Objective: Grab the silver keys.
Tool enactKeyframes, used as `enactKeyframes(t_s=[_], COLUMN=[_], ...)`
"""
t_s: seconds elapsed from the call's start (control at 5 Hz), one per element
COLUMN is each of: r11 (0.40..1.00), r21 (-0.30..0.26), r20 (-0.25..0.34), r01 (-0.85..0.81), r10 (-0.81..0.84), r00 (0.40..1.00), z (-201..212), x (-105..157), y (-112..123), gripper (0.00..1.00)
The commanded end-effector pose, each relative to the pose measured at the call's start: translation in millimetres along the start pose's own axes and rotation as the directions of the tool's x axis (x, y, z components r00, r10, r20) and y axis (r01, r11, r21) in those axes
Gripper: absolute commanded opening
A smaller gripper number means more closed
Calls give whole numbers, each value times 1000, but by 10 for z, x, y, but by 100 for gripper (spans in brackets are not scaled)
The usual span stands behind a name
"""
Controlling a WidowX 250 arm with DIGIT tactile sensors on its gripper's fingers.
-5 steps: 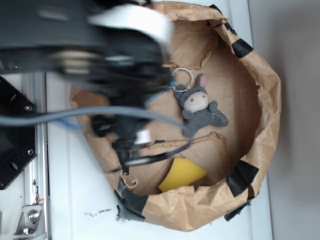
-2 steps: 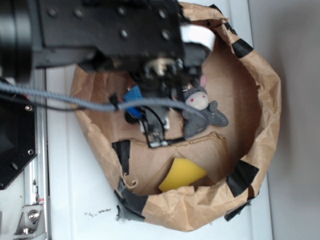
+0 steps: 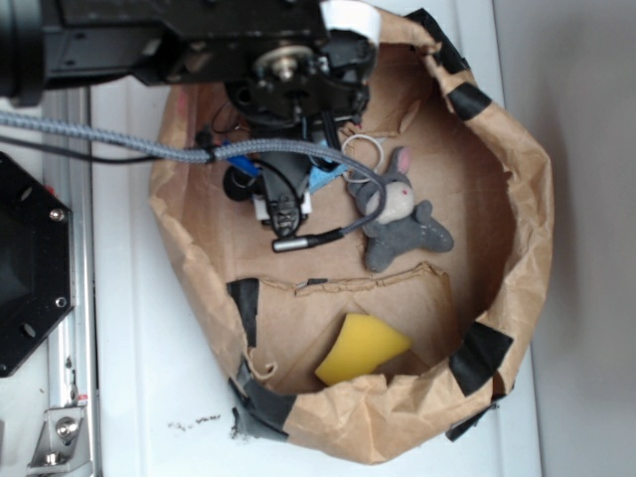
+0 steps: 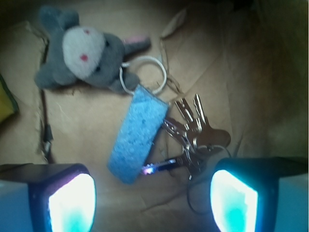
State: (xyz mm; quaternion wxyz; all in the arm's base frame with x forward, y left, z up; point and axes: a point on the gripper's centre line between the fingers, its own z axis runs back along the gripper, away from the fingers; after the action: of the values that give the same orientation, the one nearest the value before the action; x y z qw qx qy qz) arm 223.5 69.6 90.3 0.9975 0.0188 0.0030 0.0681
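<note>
I see my gripper (image 4: 152, 195) with fingers spread apart, holding nothing; the silver keys (image 4: 193, 133) lie just right of the blue sponge (image 4: 137, 133), between the fingers.

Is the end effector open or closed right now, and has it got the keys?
Open. In the wrist view the end effector has its two pads far apart, and the silver keys lie fanned out on the brown paper between and beyond them, ungrasped.

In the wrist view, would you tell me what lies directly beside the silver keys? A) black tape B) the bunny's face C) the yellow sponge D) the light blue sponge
D: the silver keys lie fanned out right beside the light blue sponge, below the plush bunny.
</note>
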Motion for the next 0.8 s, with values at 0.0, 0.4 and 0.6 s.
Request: enactKeyframes(t_s=[0.0, 0.4, 0.6], r11=[999, 998, 995], r21=[24, 66, 100], r20=[32, 25, 1], r01=[-30, -1, -8], r10=[29, -1, 8], r00=[999, 1000, 1000], z=[28, -64, -96], x=[141, 292, 317], y=[48, 71, 138], gripper=[100, 100, 100])
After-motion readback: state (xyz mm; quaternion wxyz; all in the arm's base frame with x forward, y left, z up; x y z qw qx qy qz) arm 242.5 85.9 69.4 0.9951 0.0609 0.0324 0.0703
